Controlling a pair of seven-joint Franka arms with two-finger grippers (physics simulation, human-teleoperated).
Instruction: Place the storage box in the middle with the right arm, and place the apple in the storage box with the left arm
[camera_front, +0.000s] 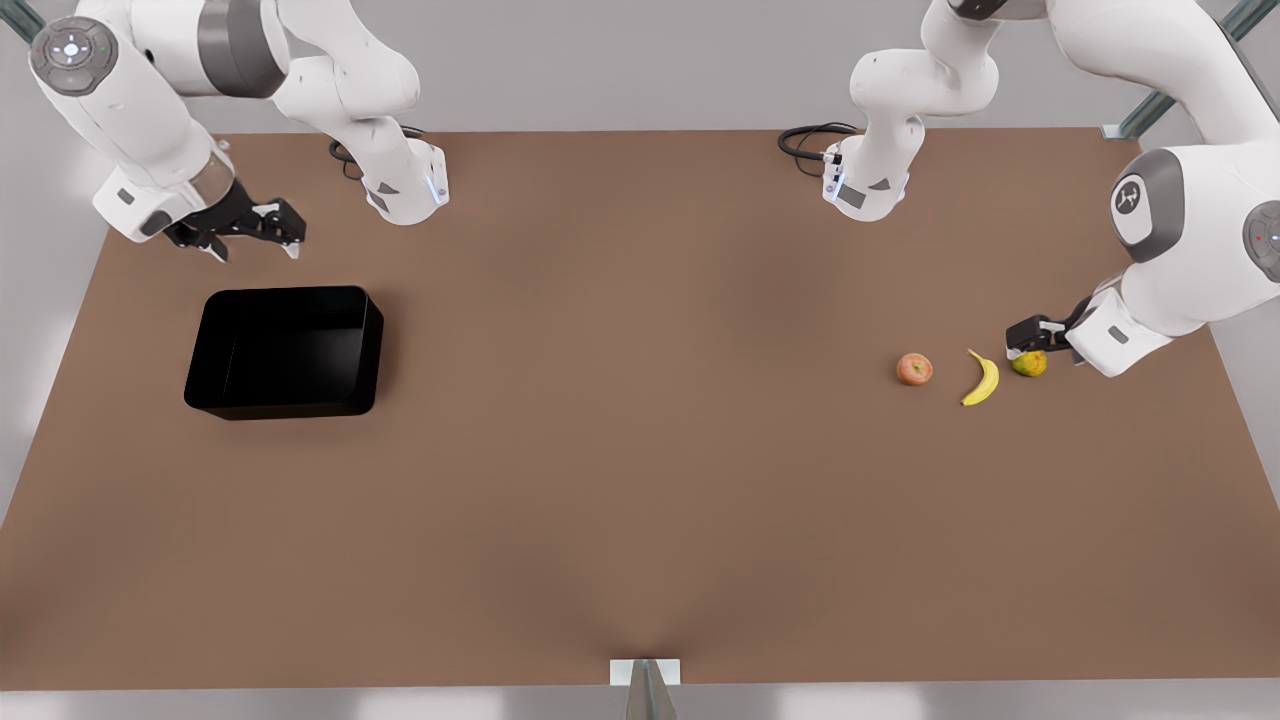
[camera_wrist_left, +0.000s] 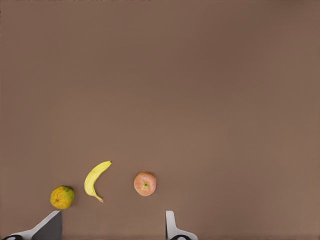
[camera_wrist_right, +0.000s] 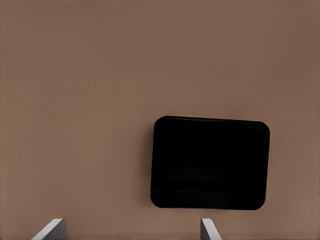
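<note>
Two tools wait spread and empty over the counter (camera_front: 640, 520). At the front view's left, your right tool (camera_front: 262, 232) hangs just behind the storage box (camera_front: 285, 352); lower it squarely over one wall before dragging the box toward the middle. Far toward the front view's right of the box, your left tool (camera_front: 1030, 340) hovers at the green-orange fruit (camera_front: 1029, 363) (wrong one); shift past the banana (camera_front: 982, 379) to the apple (camera_front: 914, 369).

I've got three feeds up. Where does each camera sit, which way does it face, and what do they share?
Front view: high, facing both arm bases across the table; right gripper above the storage box, left gripper by the fruits.
Left wrist view: looks down past open fingertips at the apple.
Right wrist view: looks down past open fingertips at the box.
Each shares its target with the front view.
</note>
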